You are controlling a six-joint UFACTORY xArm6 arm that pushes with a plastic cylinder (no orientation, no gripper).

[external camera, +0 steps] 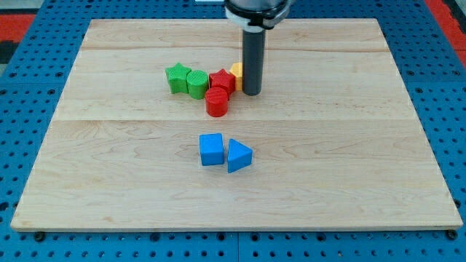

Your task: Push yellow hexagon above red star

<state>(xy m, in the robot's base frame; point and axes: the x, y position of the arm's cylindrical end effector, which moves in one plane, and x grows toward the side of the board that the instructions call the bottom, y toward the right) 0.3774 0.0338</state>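
The counter is a pale wooden board lying on a blue pegboard. My tip rests on the counter in its upper half, a little right of the middle, well apart from every edge. The rod carries no pincer, so there is no wide or narrow state to tell.

The yellow hexagon sits just to the view's left of the rod and is mostly hidden behind it; only a small yellow sliver shows, so its shape cannot be made out, nor whether the tip touches it. It lies at the upper right of the red star, touching or nearly touching it.

The red star is part of a tight cluster in the counter's upper half. To its left stands a green cylinder, and further left a green star, the two greens touching. A red cylinder sits just below the red star, toward the counter's bottom edge.

Well apart from the cluster, near the counter's middle, a blue cube and a blue triangle lie side by side, the triangle on the right.
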